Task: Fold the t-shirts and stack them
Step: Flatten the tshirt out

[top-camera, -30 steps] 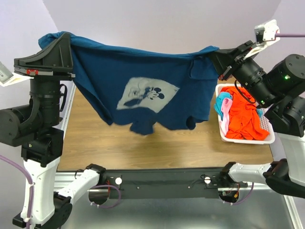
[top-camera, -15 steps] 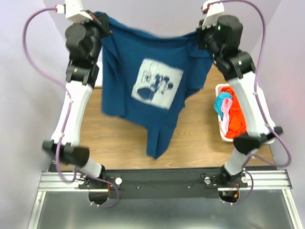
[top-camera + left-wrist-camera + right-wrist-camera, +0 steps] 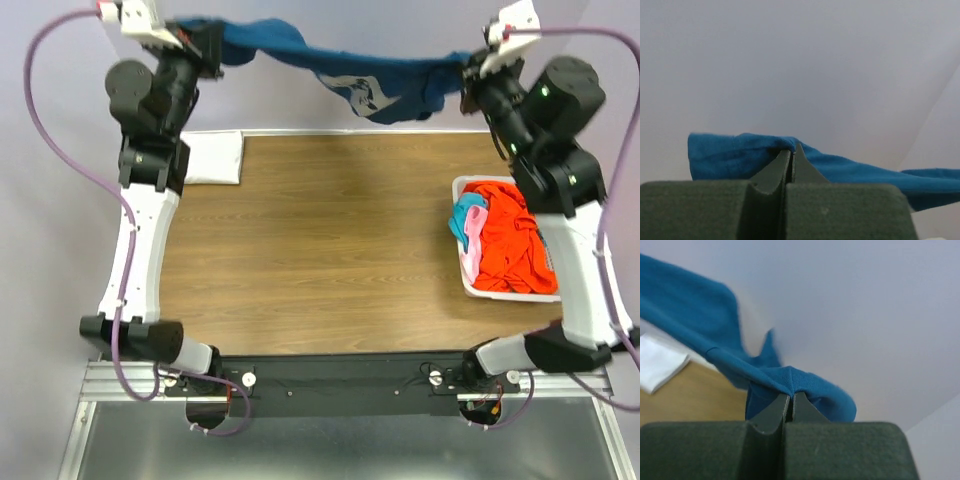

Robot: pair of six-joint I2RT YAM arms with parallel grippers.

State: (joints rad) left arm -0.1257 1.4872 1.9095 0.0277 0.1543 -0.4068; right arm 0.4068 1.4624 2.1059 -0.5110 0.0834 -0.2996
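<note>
The navy blue t-shirt (image 3: 340, 70) with its white cartoon print hangs stretched between my two grippers, high over the table's far edge. My left gripper (image 3: 212, 42) is shut on its left end, seen in the left wrist view (image 3: 791, 149). My right gripper (image 3: 470, 72) is shut on its right end, seen in the right wrist view (image 3: 791, 396). A folded white t-shirt (image 3: 212, 158) lies at the table's far left. Orange (image 3: 510, 240), pink (image 3: 472, 252) and teal (image 3: 462, 218) t-shirts lie in the basket.
The white slatted basket (image 3: 512, 294) stands at the table's right side. The wooden table (image 3: 320, 250) lies below both raised arms. The folded white t-shirt also shows in the right wrist view (image 3: 657, 364).
Both arms have swung the navy shirt away toward the far edge. It hung down over the table before; now it is stretched out nearly level, high at the back.
</note>
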